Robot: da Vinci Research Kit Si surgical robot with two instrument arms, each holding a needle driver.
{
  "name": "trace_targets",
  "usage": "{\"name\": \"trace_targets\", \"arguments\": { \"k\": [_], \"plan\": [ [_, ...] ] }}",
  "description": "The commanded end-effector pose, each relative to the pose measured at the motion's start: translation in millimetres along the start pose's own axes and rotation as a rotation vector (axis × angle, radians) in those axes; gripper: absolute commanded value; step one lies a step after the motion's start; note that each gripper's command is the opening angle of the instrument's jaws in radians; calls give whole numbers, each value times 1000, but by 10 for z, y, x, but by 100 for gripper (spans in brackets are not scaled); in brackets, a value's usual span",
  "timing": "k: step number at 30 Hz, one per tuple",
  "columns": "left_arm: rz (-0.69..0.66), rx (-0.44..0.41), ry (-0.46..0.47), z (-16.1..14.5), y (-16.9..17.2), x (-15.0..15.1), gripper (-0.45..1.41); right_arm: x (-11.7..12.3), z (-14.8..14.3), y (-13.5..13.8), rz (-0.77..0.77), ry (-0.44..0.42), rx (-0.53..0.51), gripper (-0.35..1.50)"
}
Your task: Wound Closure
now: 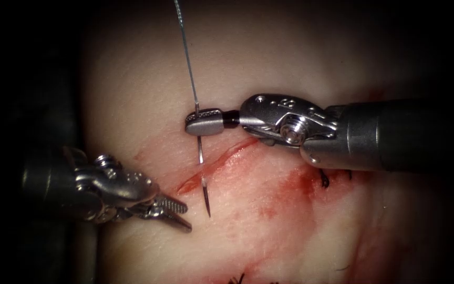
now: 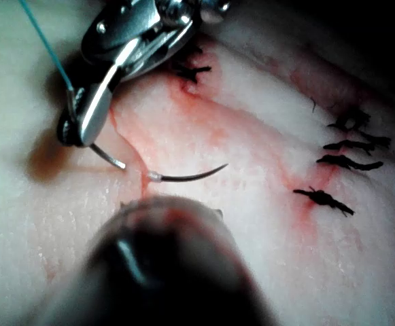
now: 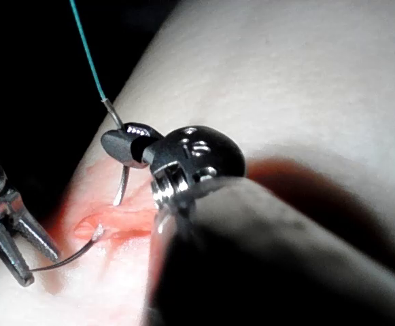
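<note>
**Right tool holds the needle near its thread end, partly in the cut; left tool waits with its jaws apart**

The right tool comes in from the endoscope view's right, its jaws clamped on the curved needle close to the end where the thread joins. The thread runs up and away from the jaws. Below them the needle crosses the cut in the tissue. In both wrist views part of the needle's curve is hidden in the tissue at the cut, and its sharp tip stands free on the near side.

The left tool sits at the cut's left end, just beside the needle tip. Its jaws are narrowly parted and hold nothing.

Red fluid stains the tissue right of the needle. About 4 dark stitches lie further along the wound in the left wrist view.

Judged from this: any handling goes best if the needle follows its own curve, without levering against the wound edge. A grip on the free part is safest behind the tip, not on the point.
</note>
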Motion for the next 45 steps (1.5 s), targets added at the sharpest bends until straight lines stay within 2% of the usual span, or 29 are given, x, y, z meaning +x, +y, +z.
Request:
{"name": "trace_targets", "arguments": {
  "k": [1,2,3,6,10,13,15,16,19,20,25,33,36,41,45],
  "plan": [
    [57,2,4,6,0,4,12,4,9,4,17,15,8,-35],
    [156,8,1,4,2,9,11,4,9,5,29,21,9,-35],
    [221,12,-1,4,3,14,17,4,8,6,29,26,11,-35],
    [370,35,-4,8,3,24,24,3,9,5,28,27,10,-35],
    [385,82,26,1,3,26,26,2,10,3,40,31,10,-35],
    [459,123,35,-10,2,33,53,1,10,4,45,32,11,-35],
    [487,155,26,-13,0,38,54,0,11,5,44,32,10,-35],
    [502,172,23,-13,-3,39,49,0,12,5,44,32,10,-35],
    [544,206,19,-9,-9,36,56,-1,12,4,43,34,12,-35],
    [591,229,8,-3,-12,34,64,-1,13,3,43,36,14,-35],
    [623,214,-15,10,-16,28,69,-1,13,2,43,41,18,-35],
    [627,181,-33,12,-15,19,69,0,13,2,44,44,19,-35],
    [636,172,-36,15,-14,21,59,0,13,2,44,47,21,-35],
    [619,170,-35,19,-13,27,24,0,14,3,44,56,28,-35],
    [616,168,-35,23,-12,30,17,-1,14,3,43,58,29,-35]
  ]
}}
